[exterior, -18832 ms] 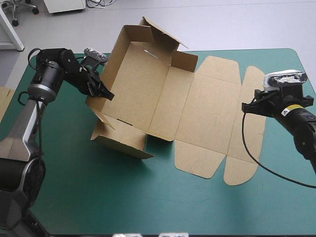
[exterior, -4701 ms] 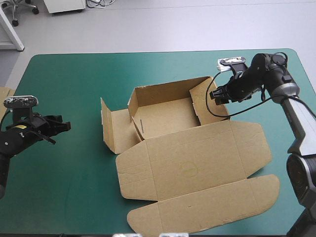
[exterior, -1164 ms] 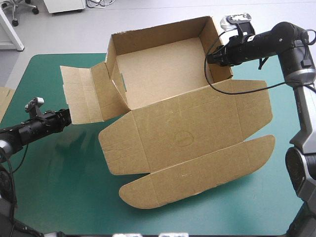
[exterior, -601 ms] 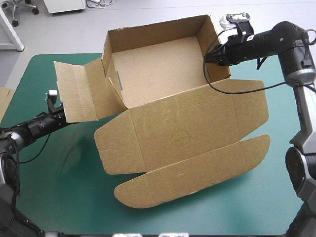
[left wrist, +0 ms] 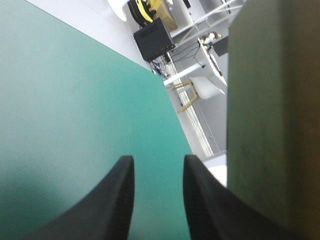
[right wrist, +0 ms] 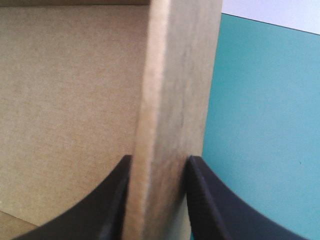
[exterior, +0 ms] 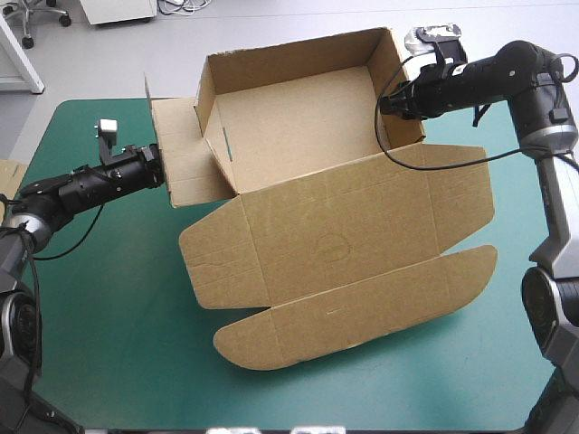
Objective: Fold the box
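now that your left gripper [left wrist: 157,161], spread apart and empty, has pushed the side flap [exterior: 184,158] up toward the box [exterior: 298,117], the flap stands just beside it; your right gripper [right wrist: 157,159] stays clamped on the opposite wall [right wrist: 175,75], so tucking looks next.

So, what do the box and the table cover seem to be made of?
The box: brown cardboard, matte, probably corrugated; it shows pressed fold lines and a thick raw edge held in the right gripper. The teal-green cover: smooth, matte sheet, perhaps rubber or vinyl; unclear.
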Robot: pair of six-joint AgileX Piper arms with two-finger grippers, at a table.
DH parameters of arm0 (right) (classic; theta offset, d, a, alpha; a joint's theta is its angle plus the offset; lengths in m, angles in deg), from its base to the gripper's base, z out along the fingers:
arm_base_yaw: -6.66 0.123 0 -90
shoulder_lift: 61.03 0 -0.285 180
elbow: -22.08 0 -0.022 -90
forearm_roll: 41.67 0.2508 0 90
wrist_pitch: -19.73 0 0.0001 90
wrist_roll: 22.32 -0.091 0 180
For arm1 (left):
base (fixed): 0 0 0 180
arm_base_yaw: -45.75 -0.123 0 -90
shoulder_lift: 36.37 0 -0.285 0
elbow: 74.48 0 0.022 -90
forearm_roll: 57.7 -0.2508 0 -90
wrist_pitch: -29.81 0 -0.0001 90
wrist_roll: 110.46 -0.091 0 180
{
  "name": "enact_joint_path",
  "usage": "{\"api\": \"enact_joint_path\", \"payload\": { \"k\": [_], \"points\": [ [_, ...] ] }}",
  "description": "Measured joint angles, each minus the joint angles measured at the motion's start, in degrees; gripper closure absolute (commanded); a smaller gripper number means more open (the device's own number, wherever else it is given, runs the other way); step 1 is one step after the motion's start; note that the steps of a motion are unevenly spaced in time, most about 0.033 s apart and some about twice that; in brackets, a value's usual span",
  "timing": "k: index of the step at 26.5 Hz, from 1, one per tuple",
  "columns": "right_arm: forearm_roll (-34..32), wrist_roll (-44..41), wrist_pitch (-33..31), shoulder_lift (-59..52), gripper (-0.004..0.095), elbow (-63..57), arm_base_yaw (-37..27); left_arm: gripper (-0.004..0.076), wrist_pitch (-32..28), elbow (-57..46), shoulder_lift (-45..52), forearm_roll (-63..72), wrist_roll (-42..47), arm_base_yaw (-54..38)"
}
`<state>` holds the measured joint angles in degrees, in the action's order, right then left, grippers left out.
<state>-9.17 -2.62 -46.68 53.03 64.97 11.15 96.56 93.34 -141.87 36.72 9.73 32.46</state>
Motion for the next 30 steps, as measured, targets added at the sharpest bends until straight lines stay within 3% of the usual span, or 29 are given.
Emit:
{"api": "enact_joint_path", "payload": {
  "k": [8,30],
  "points": [
    [-2.2,-1.05,1.35,1.57,0.0923,0.0,0.0,0.0483,0.61,5.62,0.11,-0.71,5.04,2.54],
    [-3.79,-1.27,1.92,1.73,0.0923,0.0,0.0,0.0483,1.03,10.44,0.11,0.99,6.96,6.89]
  ]
}}
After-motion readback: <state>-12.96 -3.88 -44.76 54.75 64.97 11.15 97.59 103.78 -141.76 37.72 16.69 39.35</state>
